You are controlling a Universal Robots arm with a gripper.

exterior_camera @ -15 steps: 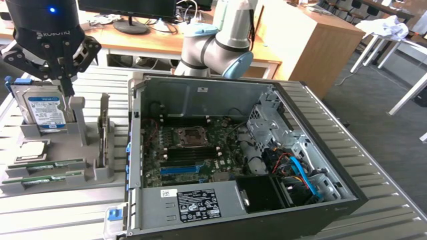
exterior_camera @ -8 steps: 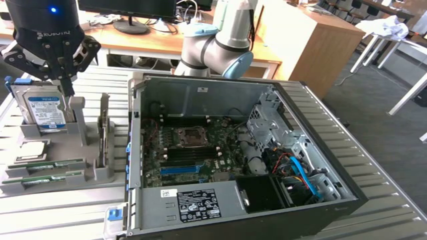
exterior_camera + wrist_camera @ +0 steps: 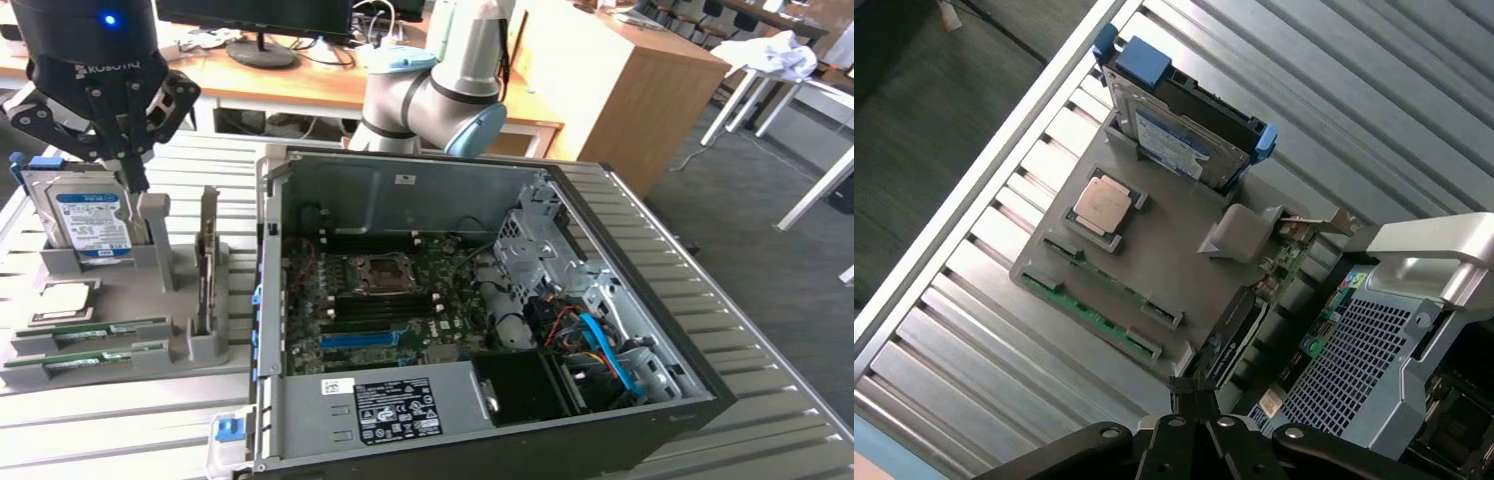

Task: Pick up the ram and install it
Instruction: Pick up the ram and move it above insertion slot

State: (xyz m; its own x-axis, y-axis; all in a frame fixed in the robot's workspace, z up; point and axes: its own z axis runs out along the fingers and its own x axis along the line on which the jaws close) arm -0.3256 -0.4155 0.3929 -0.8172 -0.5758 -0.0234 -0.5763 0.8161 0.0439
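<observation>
The ram (image 3: 96,331) is a thin green stick lying in a slot of the grey holder (image 3: 187,350) at the exterior view's left, with a second green stick (image 3: 78,361) in the slot in front of it. In the wrist view the ram (image 3: 1090,314) sits edge-up along the holder's (image 3: 1154,250) long side. My gripper (image 3: 130,180) hangs above the holder, near the hard drive, some way up from the ram. Its fingertips (image 3: 1197,388) are shut together with nothing between them.
A silver hard drive (image 3: 91,222) stands upright in the holder, a square processor chip (image 3: 1102,204) lies flat beside it, and a dark card (image 3: 208,258) stands on edge. The open computer case (image 3: 441,440) with its motherboard (image 3: 387,300) sits at the exterior view's right of the holder.
</observation>
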